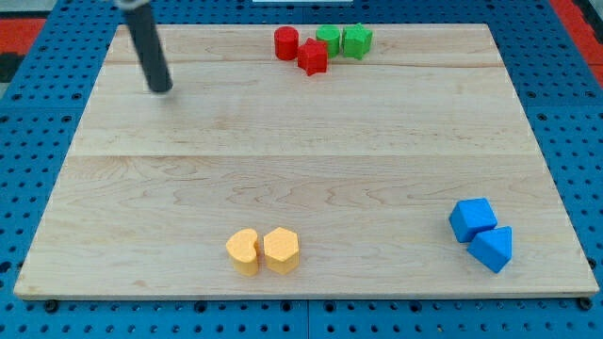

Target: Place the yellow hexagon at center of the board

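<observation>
The yellow hexagon [282, 250] lies near the board's bottom edge, a little left of the middle. A second yellow block [243, 251], rounded in shape, touches its left side. My tip [162, 88] rests on the board near the top left corner, far from both yellow blocks, up and to their left. The dark rod slants up to the view's top edge.
A red cylinder [285, 42], a red star-like block [313, 57] and two green blocks [329, 39] [357, 40] cluster at the top middle. A blue cube [472, 218] and a blue triangular block [492, 250] sit at the bottom right. The wooden board [301, 160] lies on a blue pegboard.
</observation>
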Controlling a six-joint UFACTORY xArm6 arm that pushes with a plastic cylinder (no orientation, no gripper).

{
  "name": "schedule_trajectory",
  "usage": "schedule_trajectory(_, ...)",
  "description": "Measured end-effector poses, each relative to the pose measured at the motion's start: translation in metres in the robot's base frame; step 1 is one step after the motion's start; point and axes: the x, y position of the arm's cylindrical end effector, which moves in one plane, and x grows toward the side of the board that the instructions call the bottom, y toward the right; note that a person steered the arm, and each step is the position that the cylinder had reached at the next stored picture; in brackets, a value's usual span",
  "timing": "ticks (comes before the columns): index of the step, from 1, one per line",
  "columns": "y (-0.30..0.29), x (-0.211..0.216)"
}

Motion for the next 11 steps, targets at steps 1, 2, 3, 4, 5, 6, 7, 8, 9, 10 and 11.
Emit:
schedule_trajectory(1,-0.001,0.097)
schedule_trajectory(2,0.035,0.181)
schedule_trajectory(3,0.077,0.244)
schedule_trajectory(4,0.083,0.244)
schedule_trajectory(5,0.148,0.243)
schedule_trajectory(6,0.169,0.233)
schedule_trajectory(7,0.163,0.204)
schedule_trajectory(8,0.164,0.172)
schedule_trajectory(9,0.156,0.135)
schedule_trajectory(10,0.198,0.131)
schedule_trajectory(11,0.218,0.110)
